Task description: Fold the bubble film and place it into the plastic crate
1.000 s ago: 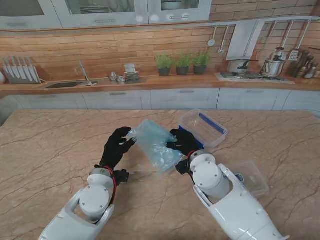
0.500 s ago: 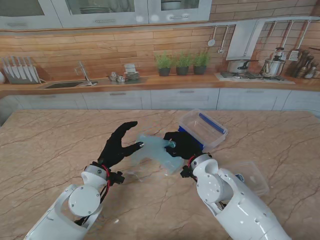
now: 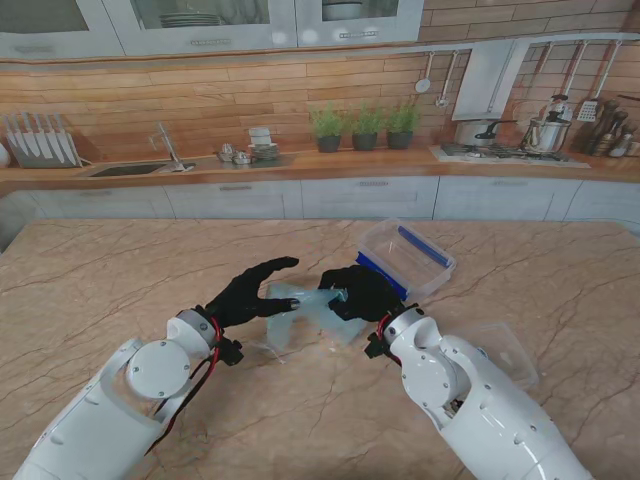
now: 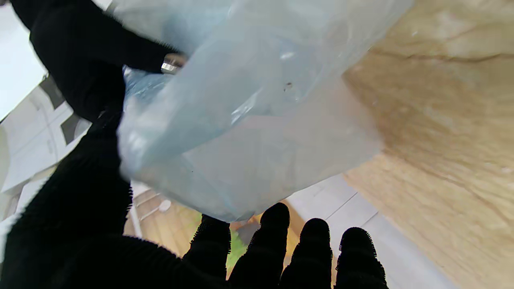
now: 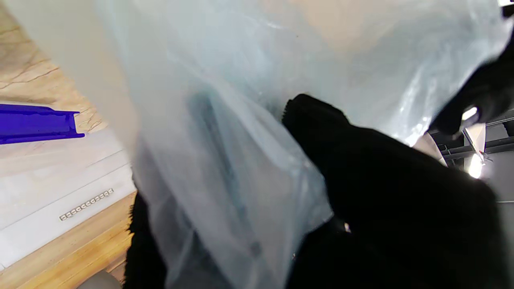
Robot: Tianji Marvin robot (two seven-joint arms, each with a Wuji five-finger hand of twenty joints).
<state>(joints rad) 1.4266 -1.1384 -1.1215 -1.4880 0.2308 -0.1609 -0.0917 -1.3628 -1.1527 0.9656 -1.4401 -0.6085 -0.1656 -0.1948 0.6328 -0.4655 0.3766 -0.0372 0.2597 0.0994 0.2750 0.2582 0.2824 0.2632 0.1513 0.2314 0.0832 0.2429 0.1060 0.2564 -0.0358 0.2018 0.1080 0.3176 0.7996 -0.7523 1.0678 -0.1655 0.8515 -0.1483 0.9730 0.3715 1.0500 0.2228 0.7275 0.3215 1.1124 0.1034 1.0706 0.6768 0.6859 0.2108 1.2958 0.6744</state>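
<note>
At the centre of the stand view, the bubble film hangs crumpled between both hands, low over the table. The right hand pinches its right edge; the left hand is spread, fingers beside the film, grasping nothing. The plastic crate sits upper right.

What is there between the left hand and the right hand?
In the stand's view the bubble film lies between the left hand and the right hand, which grips it.

Bubble film — blurred, edge-cropped
</note>
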